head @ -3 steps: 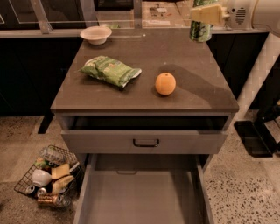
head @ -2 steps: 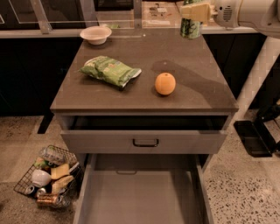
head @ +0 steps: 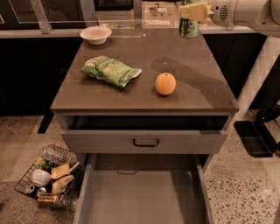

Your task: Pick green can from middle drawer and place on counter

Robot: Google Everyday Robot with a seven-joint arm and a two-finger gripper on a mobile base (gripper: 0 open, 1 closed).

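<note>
Gripper clamped on green can, which is held above the counter's far edge. We'd lower straight, keep it upright, and release only once seated. Middle drawer open, well below.

A single camera looks steeply down from above and in front of a grey drawer cabinet, facing its front and the far wall. It sits fairly near. The broad brown-grey stone-like counter fills the middle of the view, its far edge close to the top. Nearer, the shallow grey drawer with a black handle stands slightly open. The deep grey middle drawer, nearest of all, is cut off by the bottom edge. A wire basket sits near left on speckled floor. At far right, the cream two-finger gripper, clasped around a small green can, is partly cropped by the top edge.
</note>
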